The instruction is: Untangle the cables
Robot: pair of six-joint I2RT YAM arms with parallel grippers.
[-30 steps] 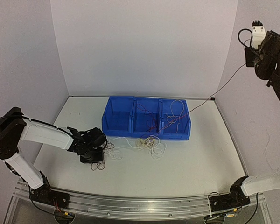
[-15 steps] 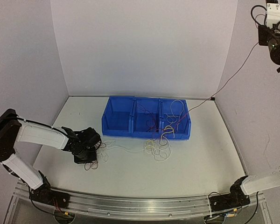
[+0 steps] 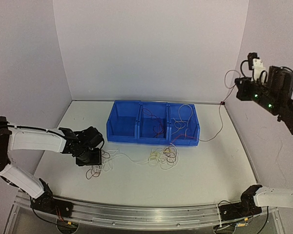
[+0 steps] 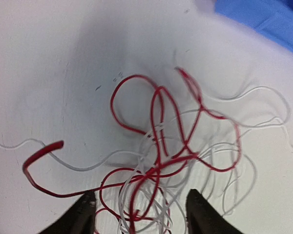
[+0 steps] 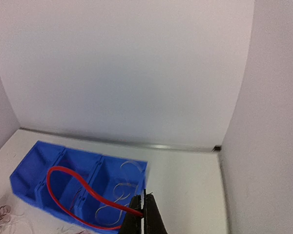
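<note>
Lowered from its high reach, the right arm lets its red cable (image 5: pixel 71 170) hang slack over the blue bins (image 3: pixel 154 138) instead of taut. The right tool (image 5: pixel 144 204) stays pinched together on that cable's end. The left tool (image 4: pixel 141 217), fingers now apart, has released a red-and-white tangle (image 4: pixel 156 165) onto the surface (image 3: pixel 210 170). Other cables (image 3: pixel 163 157) lie knotted just before the bins, so separation appears barely begun.

Top and high right-wrist views share blue bins (image 3: pixel 123 134); left-wrist looks close.
</note>
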